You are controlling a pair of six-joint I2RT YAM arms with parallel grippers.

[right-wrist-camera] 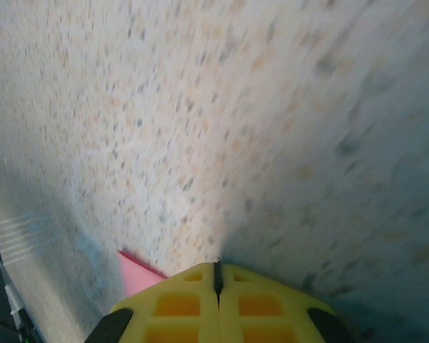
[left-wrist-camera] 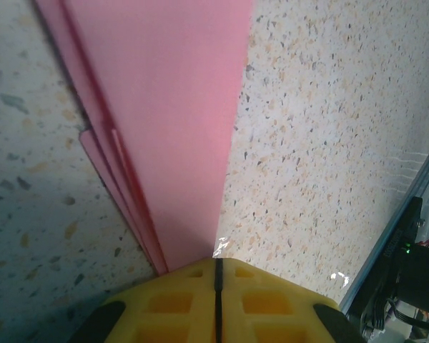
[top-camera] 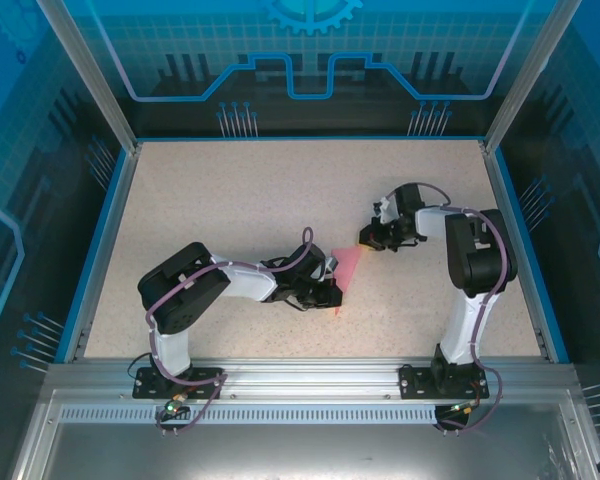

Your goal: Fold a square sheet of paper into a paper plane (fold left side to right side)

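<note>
The pink square sheet of paper (top-camera: pixel 348 268) is folded into a narrow, pointed wedge of several layers, lying mid-table between the two arms. In the left wrist view the paper (left-wrist-camera: pixel 164 107) widens away from my left gripper (left-wrist-camera: pixel 218 261), whose yellow fingers are shut, with the paper's narrow end running into their tips. From above, the left gripper (top-camera: pixel 330 292) sits at the wedge's near, pointed end. My right gripper (top-camera: pixel 368 238) is at the far, wide end. It is shut with nothing between its fingers (right-wrist-camera: pixel 217 266). A pink corner of the paper (right-wrist-camera: pixel 137 275) pokes out beside its left finger. That view is blurred.
The speckled beige table (top-camera: pixel 230 200) has a blue rim, with transparent walls on three sides. The arm bases stand on a metal rail (top-camera: pixel 300 380) at the near edge. Open tabletop lies to the left and at the back.
</note>
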